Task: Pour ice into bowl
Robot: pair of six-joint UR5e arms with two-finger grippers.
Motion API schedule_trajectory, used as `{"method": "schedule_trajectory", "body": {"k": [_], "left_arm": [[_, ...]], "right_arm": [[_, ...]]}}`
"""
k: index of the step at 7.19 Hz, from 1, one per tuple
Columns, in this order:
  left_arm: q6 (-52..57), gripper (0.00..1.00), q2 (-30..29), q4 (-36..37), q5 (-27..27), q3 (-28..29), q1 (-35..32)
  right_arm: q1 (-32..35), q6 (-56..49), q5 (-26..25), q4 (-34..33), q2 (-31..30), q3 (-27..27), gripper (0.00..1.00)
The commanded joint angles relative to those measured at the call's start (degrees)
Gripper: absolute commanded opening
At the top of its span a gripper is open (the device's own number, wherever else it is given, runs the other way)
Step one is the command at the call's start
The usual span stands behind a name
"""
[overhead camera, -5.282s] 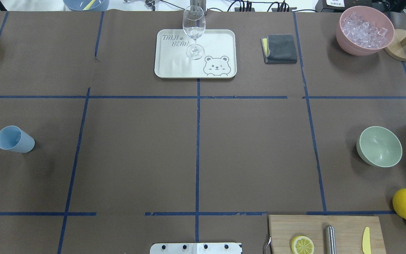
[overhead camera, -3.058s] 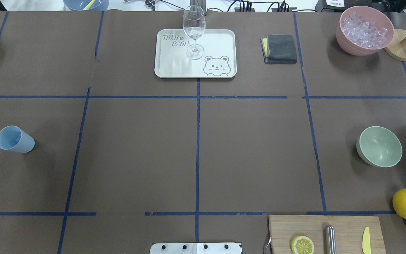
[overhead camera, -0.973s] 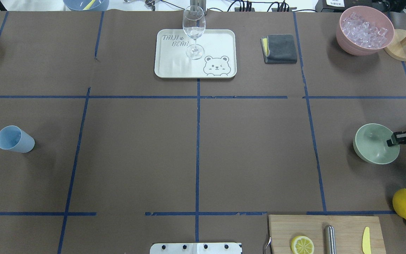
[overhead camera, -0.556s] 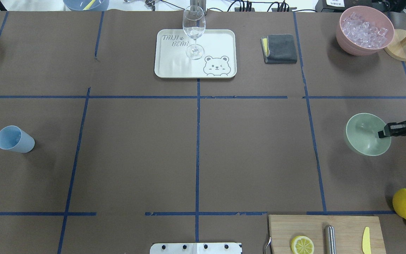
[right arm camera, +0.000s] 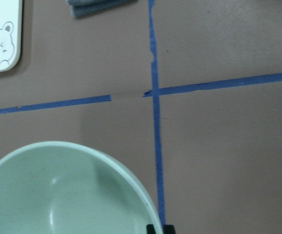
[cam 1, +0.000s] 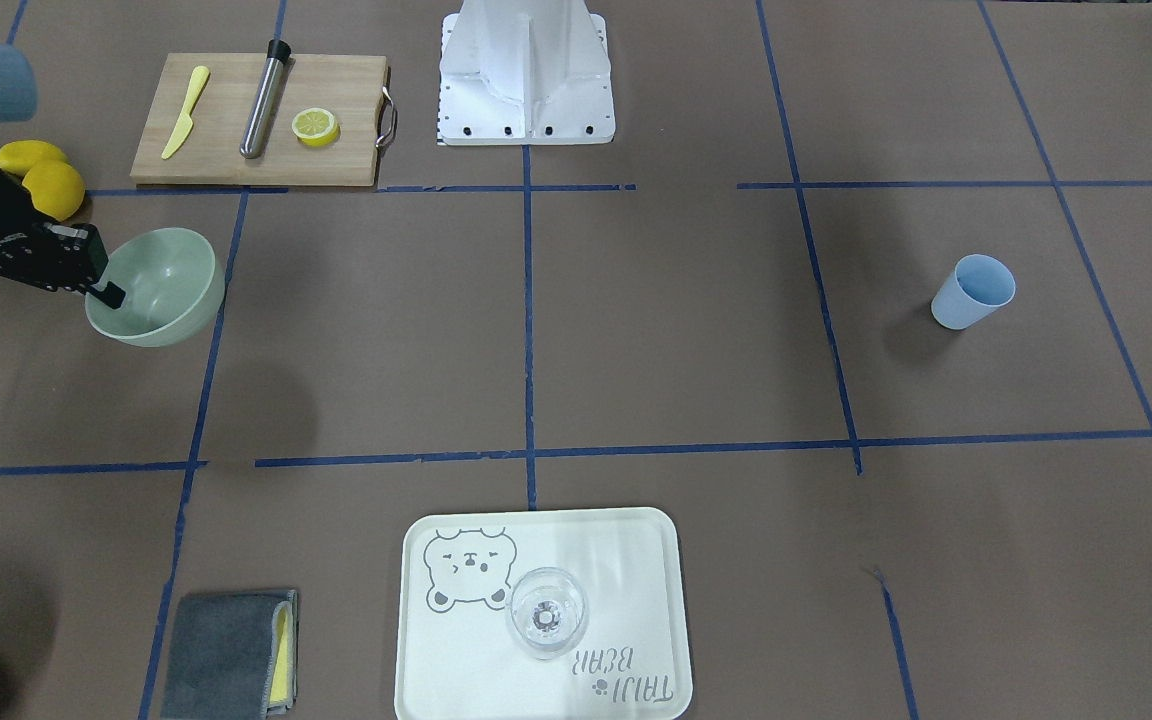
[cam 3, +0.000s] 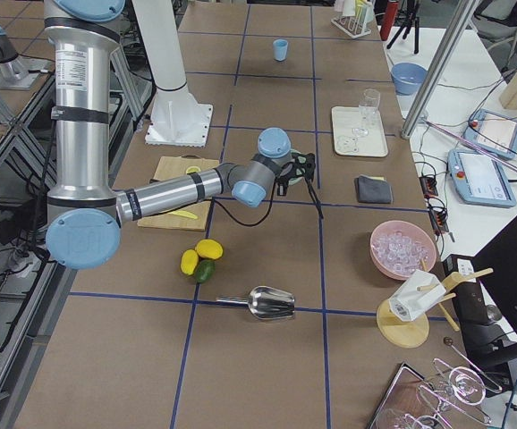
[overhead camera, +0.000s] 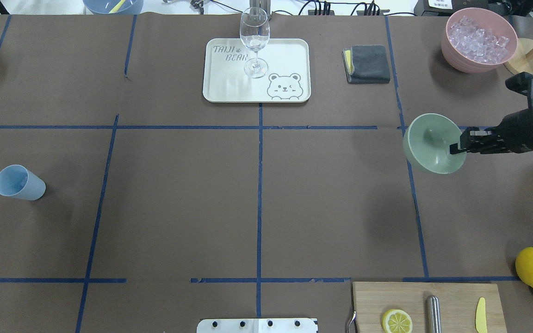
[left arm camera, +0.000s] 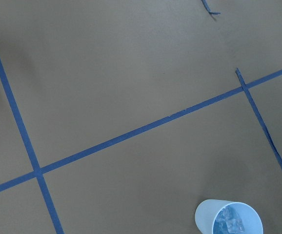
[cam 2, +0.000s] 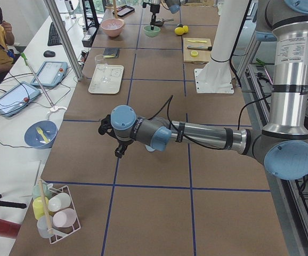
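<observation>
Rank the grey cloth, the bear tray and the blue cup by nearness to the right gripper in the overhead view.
1. The grey cloth, farther back and left of the right gripper, which holds the bowl.
2. The bear tray, at the far middle.
3. The blue cup, far over on the left.

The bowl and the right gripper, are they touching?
Touching. In the overhead view the right gripper pinches the bowl at its rim, one finger inside the wall.
</observation>
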Motion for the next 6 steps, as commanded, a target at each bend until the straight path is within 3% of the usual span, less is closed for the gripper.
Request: {"method": "schedule_trajectory", "body": {"k": [1, 3, 5, 6], "left_arm": [[-0.06, 1.00, 0.00, 0.00, 0.00, 0.15, 0.03], [0.12, 1.00, 0.00, -0.87, 0.00, -0.02, 0.03], [0.03, 1.00, 0.00, -2.90, 0.09, 0.15, 0.63], [-0.06, 1.00, 0.00, -3.16, 0.17, 0.15, 2.12]], "right_arm": [[-6.27, 12.16, -3.84, -0.19, 7.51, 0.61, 0.00], [-14.78, 18.78, -12.17, -1.50, 12.70, 0.61, 0.00], [-24.79, 22.48, -22.36, -17.85, 26.72, -0.52, 0.00], [-27.71, 23.10, -27.89, -21.08, 33.31, -5.31, 0.00]]}}
